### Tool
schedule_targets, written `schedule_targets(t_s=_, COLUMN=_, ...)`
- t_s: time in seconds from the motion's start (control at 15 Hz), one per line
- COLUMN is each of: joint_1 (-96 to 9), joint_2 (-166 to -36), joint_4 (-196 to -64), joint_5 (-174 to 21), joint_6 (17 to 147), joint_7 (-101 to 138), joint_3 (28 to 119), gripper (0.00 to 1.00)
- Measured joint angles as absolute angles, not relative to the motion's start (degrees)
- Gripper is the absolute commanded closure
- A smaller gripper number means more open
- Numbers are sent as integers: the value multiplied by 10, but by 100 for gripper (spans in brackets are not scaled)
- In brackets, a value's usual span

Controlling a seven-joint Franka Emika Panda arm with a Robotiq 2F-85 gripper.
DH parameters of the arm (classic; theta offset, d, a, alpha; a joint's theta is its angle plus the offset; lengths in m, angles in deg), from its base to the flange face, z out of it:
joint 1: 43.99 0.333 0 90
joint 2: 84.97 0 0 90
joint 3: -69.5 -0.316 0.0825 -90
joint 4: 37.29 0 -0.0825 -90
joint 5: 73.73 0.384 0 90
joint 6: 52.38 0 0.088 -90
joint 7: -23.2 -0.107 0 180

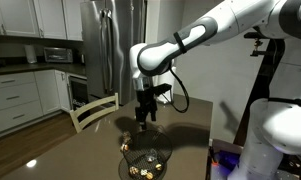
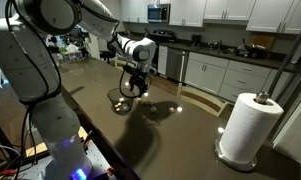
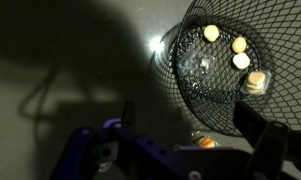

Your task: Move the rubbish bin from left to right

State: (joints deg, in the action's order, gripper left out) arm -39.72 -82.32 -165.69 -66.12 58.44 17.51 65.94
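Your tool (image 3: 190, 132) low in the wrist view, jaws spread wide and empty, hovering above the black wire-mesh rubbish bin (image 3: 205, 85), yellowish scraps (image 3: 241, 60) inside, dark worktop (image 3: 60, 60) beneath.

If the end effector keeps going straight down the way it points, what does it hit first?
Probably the rim of the rubbish bin: the open end effector points down just above it, and the wrist view shows mesh before one finger. Depth is unclear; the table beside it is possible.
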Motion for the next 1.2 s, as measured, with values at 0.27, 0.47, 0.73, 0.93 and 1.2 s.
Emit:
schedule_targets(t_s=0.27, joint_1=-392, joint_2=-832, joint_4=-1684, joint_5=-667, joint_6=589, joint_7=190, joint_3=655, gripper=0)
schedule_targets(t_s=0.47, joint_1=-393, joint_2=-839, joint_4=-1701, joint_5=-677, joint_6=596, joint_7=200, joint_3=655, gripper=26)
schedule_targets(t_s=0.73, joint_1=-393, joint_2=-840, joint_4=-1716, joint_5=-677, joint_6=606, joint_7=216, joint_3=658, gripper=53)
schedule_targets(t_s=0.93, joint_1=-394, joint_2=-840, joint_4=-1718, joint_5=-677, joint_6=607, joint_7=224, joint_3=661, gripper=73)
schedule_targets(t_s=1.2, joint_1=-394, joint_2=-840, joint_4=-1718, joint_5=-677, joint_6=607, joint_7=230, joint_3=663, gripper=94)
